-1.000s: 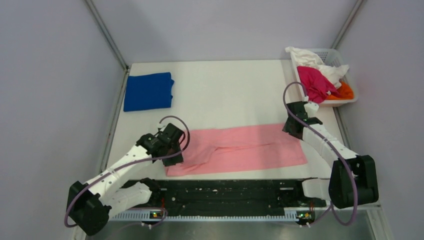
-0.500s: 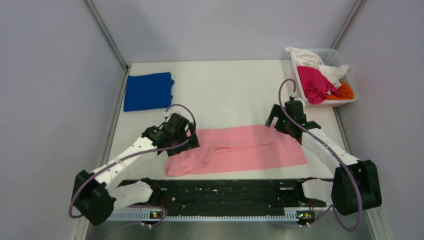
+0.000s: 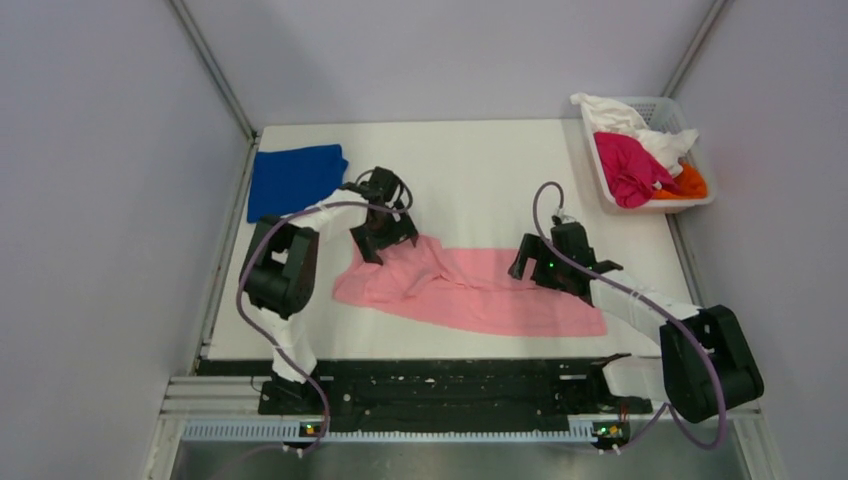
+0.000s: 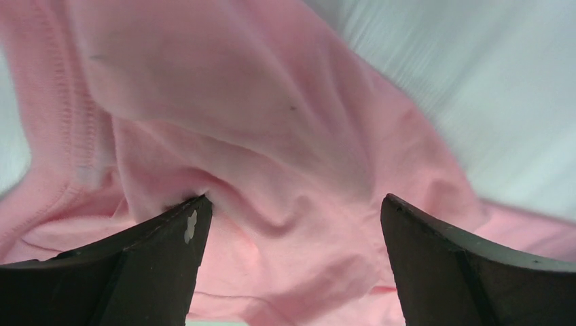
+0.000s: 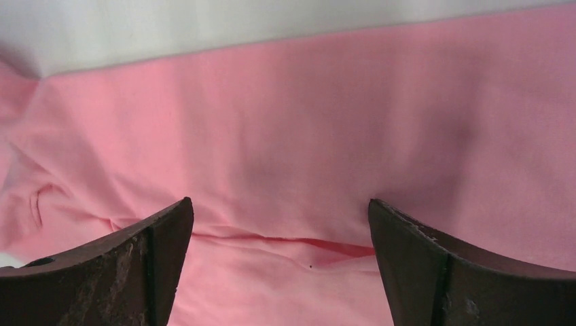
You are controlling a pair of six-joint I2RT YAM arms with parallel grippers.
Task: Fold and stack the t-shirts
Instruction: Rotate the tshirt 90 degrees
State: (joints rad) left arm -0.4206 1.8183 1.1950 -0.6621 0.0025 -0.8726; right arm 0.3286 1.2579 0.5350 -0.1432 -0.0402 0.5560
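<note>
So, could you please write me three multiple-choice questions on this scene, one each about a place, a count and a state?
1. Where on the table is the blue shirt? A far-left corner; B near edge; C right side.
2. How many shirts lie outside the basket? A one; B two; C four.
3. How are the left gripper and right gripper? A both open; B both shut; C only left open.
Answers: 1 A, it lies at the far-left corner. 2 B, blue plus the pink shirt. 3 A, both wrist views show jaws wide apart.
</note>
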